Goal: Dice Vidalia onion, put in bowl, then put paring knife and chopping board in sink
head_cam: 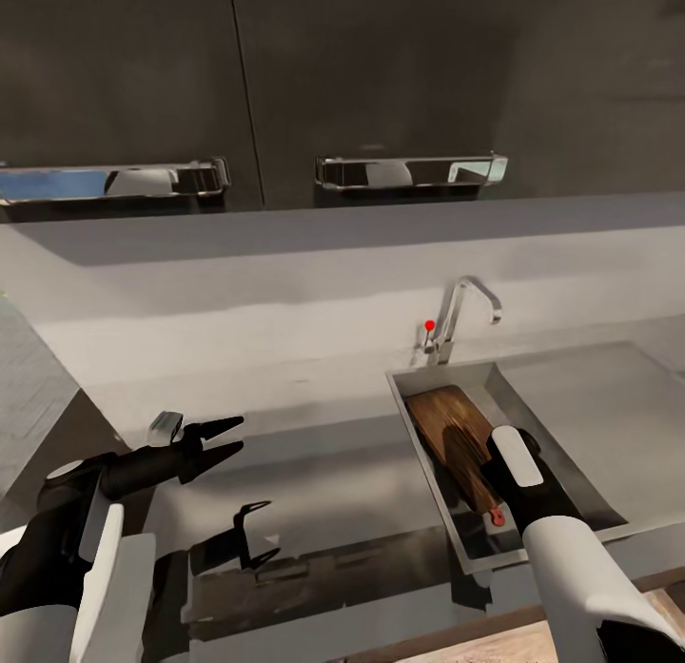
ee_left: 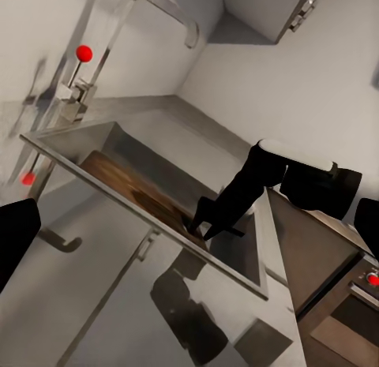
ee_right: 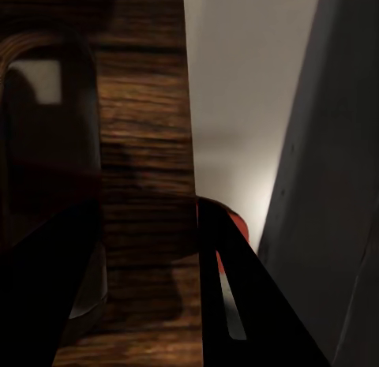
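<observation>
The chopping board lies tilted inside the sink, its dark wood grain close up in the right wrist view. The paring knife's red handle pokes out beside the board's near end, and handle and grey blade lie along the board's edge. My right gripper reaches down into the basin to the board, fingers closed on its slotted end and holding it; the left wrist view also shows the right gripper. My left gripper hovers open over the countertop, left of the sink. The bowl and onion are out of view.
The curved chrome tap with its red dot stands behind the sink. Dark upper cabinets with chrome handles hang above the pale backsplash. The drainboard extends to the right. Wood floor shows below the counter's front edge.
</observation>
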Robot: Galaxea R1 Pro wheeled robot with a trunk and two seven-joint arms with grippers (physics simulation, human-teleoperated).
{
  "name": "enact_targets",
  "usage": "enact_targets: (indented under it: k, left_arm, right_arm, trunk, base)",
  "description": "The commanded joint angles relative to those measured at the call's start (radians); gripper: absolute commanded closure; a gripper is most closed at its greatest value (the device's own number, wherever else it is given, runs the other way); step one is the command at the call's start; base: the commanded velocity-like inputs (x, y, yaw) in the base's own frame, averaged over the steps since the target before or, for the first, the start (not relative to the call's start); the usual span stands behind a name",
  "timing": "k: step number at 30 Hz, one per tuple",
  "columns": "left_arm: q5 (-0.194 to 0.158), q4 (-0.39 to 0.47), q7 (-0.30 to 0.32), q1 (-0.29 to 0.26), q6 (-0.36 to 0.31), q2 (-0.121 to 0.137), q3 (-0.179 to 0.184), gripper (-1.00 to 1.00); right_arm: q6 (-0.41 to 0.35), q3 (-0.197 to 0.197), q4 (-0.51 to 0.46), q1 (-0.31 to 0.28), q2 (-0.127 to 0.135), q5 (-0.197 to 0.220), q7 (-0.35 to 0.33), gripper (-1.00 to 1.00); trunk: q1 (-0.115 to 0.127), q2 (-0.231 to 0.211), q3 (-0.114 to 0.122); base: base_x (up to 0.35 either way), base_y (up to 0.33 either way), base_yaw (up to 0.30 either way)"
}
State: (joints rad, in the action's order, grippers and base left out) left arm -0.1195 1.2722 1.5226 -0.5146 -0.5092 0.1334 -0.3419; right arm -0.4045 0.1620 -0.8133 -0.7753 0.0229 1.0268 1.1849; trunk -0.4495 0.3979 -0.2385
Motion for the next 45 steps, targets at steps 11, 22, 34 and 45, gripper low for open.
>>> enact_targets:
  k: [11,22,34,45]
  left_arm:
    - [0.0,0.0,0.004,-0.001,-0.01,0.0,0.0,-1.0]
    - [0.0,0.0,0.004,-0.001,-0.008,-0.001,0.0,-1.0]
    - [0.0,-0.01,0.004,-0.001,-0.008,-0.001,0.0,-1.0]
    - [0.0,-0.013,0.004,-0.001,-0.008,-0.001,0.0,-1.0]
  right_arm:
    - [-0.01,0.001,-0.002,-0.001,0.0,0.002,0.006,1.0]
    - [-0.01,0.001,-0.002,-0.001,0.0,0.002,0.006,1.0]
    - [-0.01,0.001,-0.002,-0.001,0.0,0.002,0.006,1.0]
    - [-0.01,0.001,-0.002,-0.001,0.0,0.002,0.006,1.0]
  trunk:
    - [-0.001,0.002,-0.016]
    - [-0.001,0.002,-0.017]
    - [-0.001,0.002,-0.021]
    - [-0.001,0.002,-0.031]
  base:
    - [0.0,0.0,0.0]
    - [0.0,-0.011,0.0]
    - [0.0,0.0,0.0]
    - [0.0,0.0,0.0]
